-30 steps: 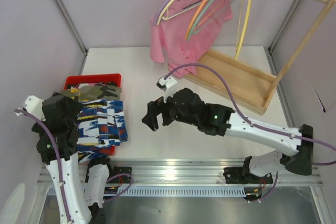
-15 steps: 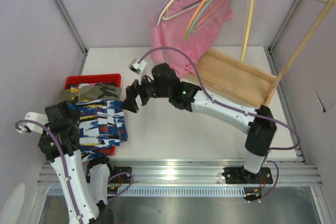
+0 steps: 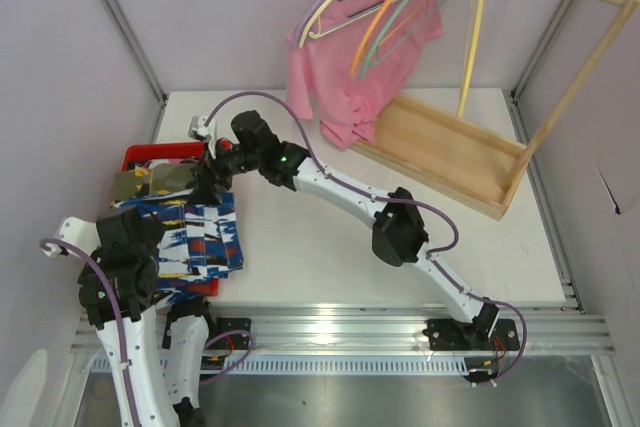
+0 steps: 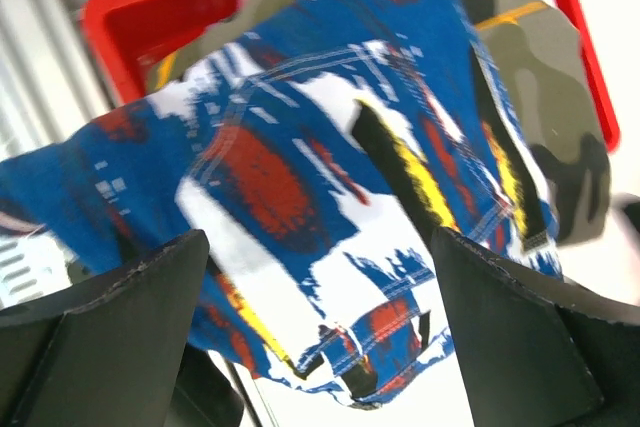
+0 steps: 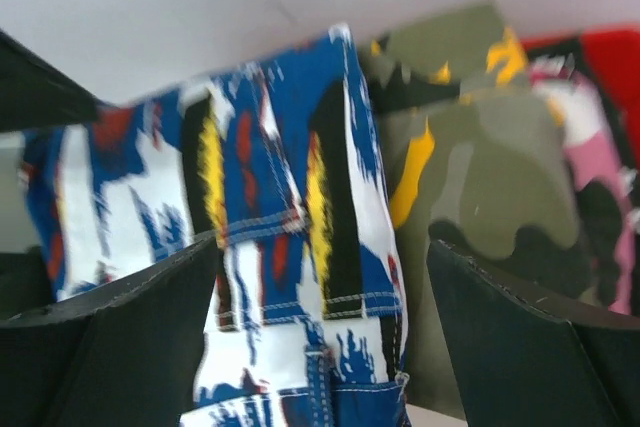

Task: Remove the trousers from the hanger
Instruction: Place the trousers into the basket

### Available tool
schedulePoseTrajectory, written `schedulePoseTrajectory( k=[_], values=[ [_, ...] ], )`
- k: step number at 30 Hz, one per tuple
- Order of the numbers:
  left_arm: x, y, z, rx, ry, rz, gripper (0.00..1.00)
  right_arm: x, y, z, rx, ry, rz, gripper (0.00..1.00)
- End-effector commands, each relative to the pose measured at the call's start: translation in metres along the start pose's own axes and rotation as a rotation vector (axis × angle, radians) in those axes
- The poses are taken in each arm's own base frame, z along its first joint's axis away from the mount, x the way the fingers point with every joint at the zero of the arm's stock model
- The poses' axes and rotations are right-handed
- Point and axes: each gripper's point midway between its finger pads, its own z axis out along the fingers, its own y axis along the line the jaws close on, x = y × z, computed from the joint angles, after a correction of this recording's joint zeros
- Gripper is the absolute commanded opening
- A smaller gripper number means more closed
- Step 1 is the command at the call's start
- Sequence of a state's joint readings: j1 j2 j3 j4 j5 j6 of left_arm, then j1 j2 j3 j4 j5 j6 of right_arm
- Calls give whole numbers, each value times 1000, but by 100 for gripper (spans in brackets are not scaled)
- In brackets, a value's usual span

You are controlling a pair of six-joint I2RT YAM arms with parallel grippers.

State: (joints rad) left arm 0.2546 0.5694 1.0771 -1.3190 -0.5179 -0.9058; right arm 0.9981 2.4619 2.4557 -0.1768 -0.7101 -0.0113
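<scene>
The right gripper [image 5: 320, 245] hangs open over the trousers [image 3: 200, 232] piled on the red tray [image 3: 175, 150] (blue print topmost); the left gripper [image 4: 318, 237] gapes too.

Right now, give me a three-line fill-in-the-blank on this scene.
The blue trousers lie over a ___ tray. The hanging T-shirt is ___. The right gripper hangs over the tray, jaws ___.
Missing: red, pink, open.
</scene>
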Motion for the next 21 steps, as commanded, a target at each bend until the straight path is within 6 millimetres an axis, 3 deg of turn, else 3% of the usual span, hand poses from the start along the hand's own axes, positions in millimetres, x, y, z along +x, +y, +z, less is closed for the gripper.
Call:
schedulePoseTrajectory(
  k=[1,6,11,17,21],
  values=[
    [1,-20,0,101,11,79,100,3,-2,6,-31,-24,9,92],
    [25,-27,-1,161,106,142,99,31,-5,11,-41,24,55,84],
    [28,-8,-9,127,110,112,100,56,-13,17,-16,58,72,83],
    [61,17,-3,62,184,-9,99,62,-11,17,-46,59,111,62],
    [66,21,-2,29,202,-57,99,65,-7,15,-56,65,117,60]
  ],
)
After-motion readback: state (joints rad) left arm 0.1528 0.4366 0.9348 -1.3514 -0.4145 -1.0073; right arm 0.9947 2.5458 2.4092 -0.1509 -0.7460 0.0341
